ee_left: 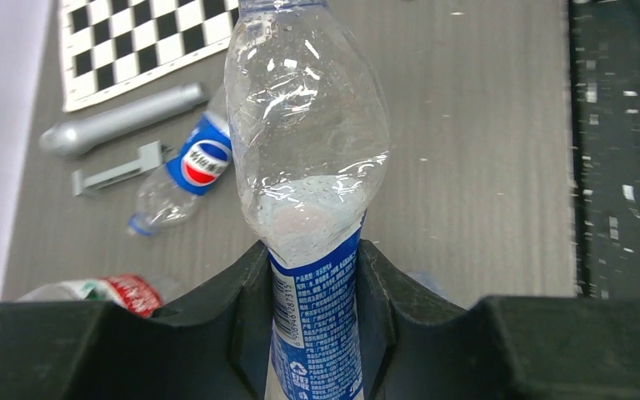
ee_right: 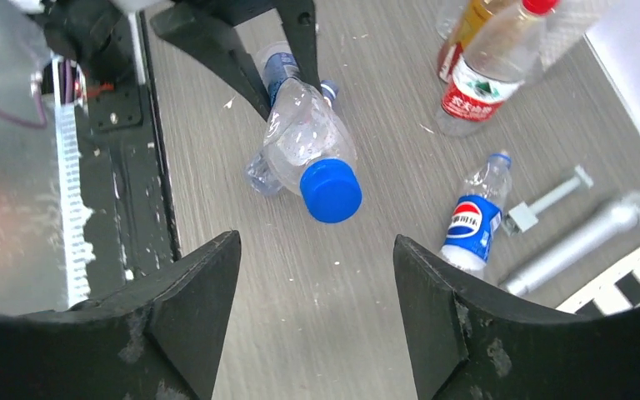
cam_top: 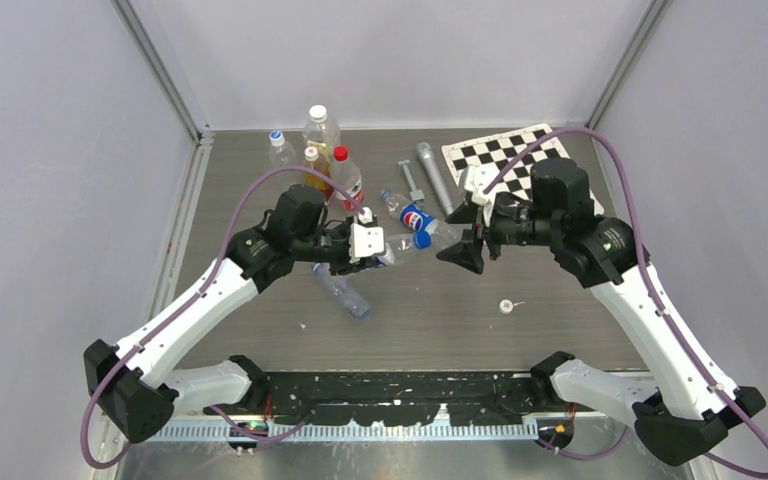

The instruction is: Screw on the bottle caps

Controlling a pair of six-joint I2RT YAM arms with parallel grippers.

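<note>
My left gripper [cam_top: 384, 252] is shut on a clear bottle with a blue label [ee_left: 308, 150] and holds it level above the table, neck toward the right arm. A blue cap [ee_right: 331, 190] sits on its neck. My right gripper [cam_top: 463, 247] is open and empty, a short way from that cap and facing it. A Pepsi-style bottle [cam_top: 415, 218] lies behind them. A nearly plain bottle [cam_top: 344, 292] lies under the left gripper. A white cap [cam_top: 506, 306] lies loose on the table to the front right.
At the back left stand an amber-liquid bottle [cam_top: 320, 128], a red-capped bottle [cam_top: 347, 180] and a small clear bottle [cam_top: 280, 148]. A grey cylinder [cam_top: 430, 175], a grey T-shaped tool [cam_top: 412, 180] and a checkerboard [cam_top: 520, 160] lie at the back.
</note>
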